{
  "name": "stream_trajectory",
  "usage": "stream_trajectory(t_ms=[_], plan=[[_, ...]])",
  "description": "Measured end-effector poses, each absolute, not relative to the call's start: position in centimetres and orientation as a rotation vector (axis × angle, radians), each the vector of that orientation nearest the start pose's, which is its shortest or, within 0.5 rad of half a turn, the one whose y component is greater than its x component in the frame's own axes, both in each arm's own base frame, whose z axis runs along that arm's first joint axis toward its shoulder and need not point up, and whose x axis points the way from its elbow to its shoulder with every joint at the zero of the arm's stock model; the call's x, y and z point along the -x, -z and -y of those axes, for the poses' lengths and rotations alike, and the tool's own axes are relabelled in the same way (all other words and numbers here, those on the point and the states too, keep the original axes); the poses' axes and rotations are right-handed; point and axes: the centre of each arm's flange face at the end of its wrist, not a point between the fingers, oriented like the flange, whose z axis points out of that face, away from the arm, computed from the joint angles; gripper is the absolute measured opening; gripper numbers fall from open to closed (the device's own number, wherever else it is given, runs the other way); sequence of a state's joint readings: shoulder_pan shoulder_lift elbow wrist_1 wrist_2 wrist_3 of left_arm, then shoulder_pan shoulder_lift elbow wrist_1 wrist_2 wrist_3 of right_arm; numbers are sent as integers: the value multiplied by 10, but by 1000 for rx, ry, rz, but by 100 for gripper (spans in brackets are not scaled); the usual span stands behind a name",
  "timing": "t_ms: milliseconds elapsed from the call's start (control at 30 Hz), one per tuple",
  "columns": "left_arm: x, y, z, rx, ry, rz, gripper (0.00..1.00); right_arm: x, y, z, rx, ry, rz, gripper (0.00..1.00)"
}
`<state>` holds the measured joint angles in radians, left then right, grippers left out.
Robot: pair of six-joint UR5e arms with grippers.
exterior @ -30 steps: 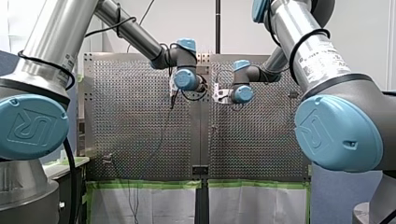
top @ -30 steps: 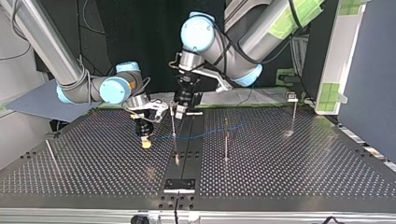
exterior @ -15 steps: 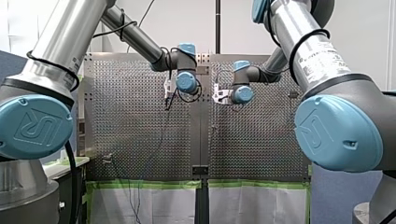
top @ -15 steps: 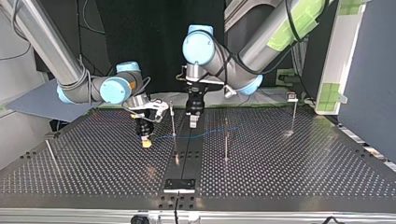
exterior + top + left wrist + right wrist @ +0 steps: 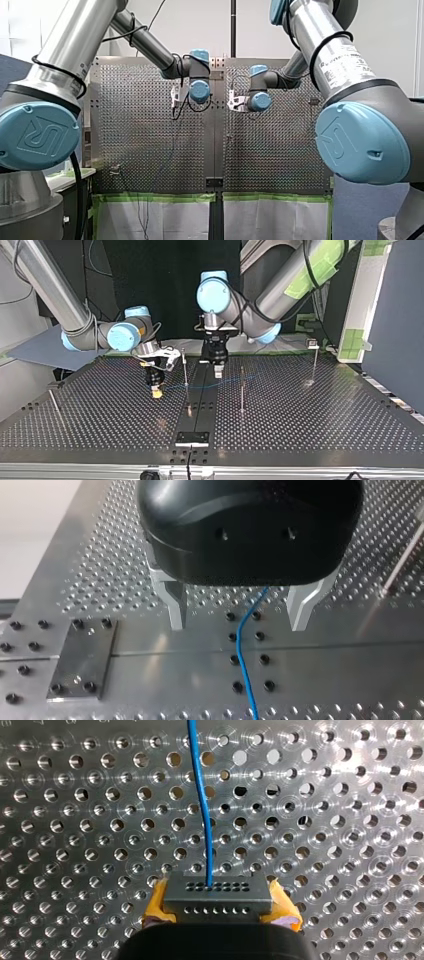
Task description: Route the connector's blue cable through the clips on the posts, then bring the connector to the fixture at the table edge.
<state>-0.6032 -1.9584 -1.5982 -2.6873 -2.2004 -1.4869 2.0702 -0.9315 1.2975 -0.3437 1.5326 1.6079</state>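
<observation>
Blue cable point(image 5: 202, 810) looked thin, limp (prone to sag); my right gripper point(image 5: 220, 902) clamped its rigid connector point(image 5: 216, 892); my left gripper point(image 5: 238, 621), fingers apart, straddled the strand, best pinched gently

The one mark I can read plainly is the UR logo, raised inside a rounded frame on the left cap point(image 5: 37, 137), the big blue cover of my left arm's near joint in the front view. The same logo stands on the right cap point(image 5: 350, 136), the blue cover of my right arm's near joint, set at a slant. Above that cap a right label point(image 5: 345, 56) lies on my right arm's silver tube; it carries lines of dark print too small to read. A smaller left label point(image 5: 86, 66) on my left arm's tube is just as illegible.
</observation>
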Motion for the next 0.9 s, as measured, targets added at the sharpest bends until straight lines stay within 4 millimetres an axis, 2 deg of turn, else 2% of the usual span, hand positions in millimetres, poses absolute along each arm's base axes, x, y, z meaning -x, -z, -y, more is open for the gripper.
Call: stream_trajectory(t_ms=[300, 667, 900], plan=[[-474, -290, 412, 38, -123, -1546, 100, -465, -261, 563, -1606, -1604, 950, 0], [-492, -317, 407, 120, -200, -1528, 100, -464, -260, 564, -1607, -1602, 952, 0], [-494, -319, 404, 157, -226, -1526, 100, -464, -260, 564, -1606, -1603, 951, 0]])
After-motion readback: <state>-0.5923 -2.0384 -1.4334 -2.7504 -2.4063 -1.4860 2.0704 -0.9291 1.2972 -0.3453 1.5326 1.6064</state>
